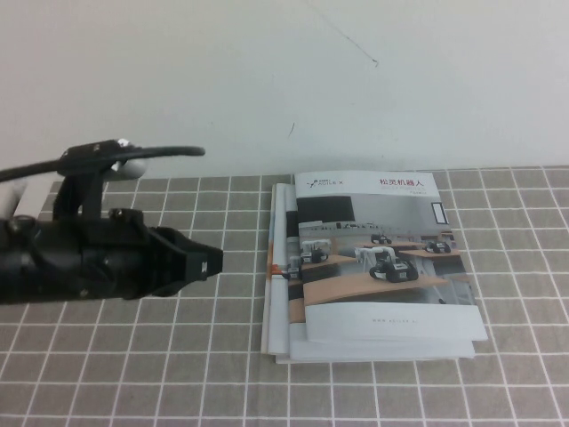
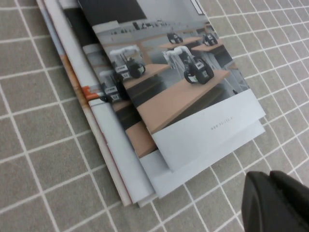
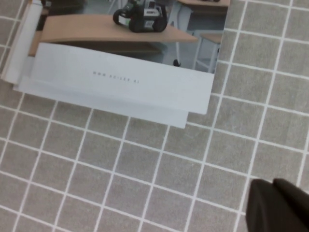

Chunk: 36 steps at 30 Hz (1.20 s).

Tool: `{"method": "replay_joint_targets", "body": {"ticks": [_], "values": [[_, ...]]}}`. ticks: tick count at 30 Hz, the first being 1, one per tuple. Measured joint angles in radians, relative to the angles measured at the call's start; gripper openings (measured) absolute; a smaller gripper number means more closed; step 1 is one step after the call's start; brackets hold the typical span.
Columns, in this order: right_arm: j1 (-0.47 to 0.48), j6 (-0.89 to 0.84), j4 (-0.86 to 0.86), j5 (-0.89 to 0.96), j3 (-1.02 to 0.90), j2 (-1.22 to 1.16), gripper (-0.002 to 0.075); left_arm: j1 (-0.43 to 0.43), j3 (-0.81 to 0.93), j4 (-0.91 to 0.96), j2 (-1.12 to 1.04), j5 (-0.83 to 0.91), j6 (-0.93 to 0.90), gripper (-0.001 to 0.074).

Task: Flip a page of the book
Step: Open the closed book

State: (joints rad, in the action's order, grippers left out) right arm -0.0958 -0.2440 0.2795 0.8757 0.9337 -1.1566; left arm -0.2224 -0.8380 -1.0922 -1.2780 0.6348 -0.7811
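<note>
The grey checked tablecloth (image 1: pixel 178 356) fills the near part of the high view and runs back to a white wall (image 1: pixel 267 71). Above its left side the black left arm (image 1: pixel 80 262) reaches in toward the middle, its left gripper (image 1: pixel 212 263) hanging over the cloth, well apart from the stack to its right. Its claw is clenched on nothing.

On the right of the cloth lies a slightly fanned stack of booklets (image 1: pixel 277 294). The book (image 1: pixel 382 258) sits on top, closed and flat, with the page (image 1: pixel 391 222), its cover leaf, showing small robots on wooden desks, a red title along the far edge and a white band along the near edge.

The right gripper (image 3: pixel 277 205) shows only in its own wrist view, clenched on nothing, over bare cloth near the book's near right corner.
</note>
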Motion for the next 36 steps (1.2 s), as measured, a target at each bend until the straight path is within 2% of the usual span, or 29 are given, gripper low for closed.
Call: {"method": "replay_joint_targets", "body": {"ticks": [8, 11, 16, 19, 28, 36], "values": [[0.0, -0.053, 0.011, -0.048, 0.0, -0.154, 0.0011, 0.0, -0.156, -0.005, -0.213, 0.062, -0.041, -0.0004], [0.0, -0.062, 0.054, -0.089, 0.0, -0.213, 0.0069, -0.016, -0.176, -0.005, -0.286, 0.051, -0.048, -0.0004], [0.0, -0.152, 0.182, -0.16, 0.0, -0.309, 0.0213, -0.092, -0.213, -0.005, -0.396, -0.009, -0.049, -0.0004], [0.0, -0.234, 0.265, -0.201, 0.0, -0.365, 0.0247, -0.123, -0.249, -0.005, -0.458, -0.028, -0.053, -0.0004], [0.0, -0.468, 0.488, -0.314, 0.003, -0.524, 0.026, -0.132, -0.346, -0.005, -0.599, -0.031, -0.056, -0.0004], [0.0, -0.547, 0.567, -0.372, 0.004, -0.598, 0.0262, -0.132, -0.362, -0.005, -0.641, -0.037, -0.056, -0.0004]]}}
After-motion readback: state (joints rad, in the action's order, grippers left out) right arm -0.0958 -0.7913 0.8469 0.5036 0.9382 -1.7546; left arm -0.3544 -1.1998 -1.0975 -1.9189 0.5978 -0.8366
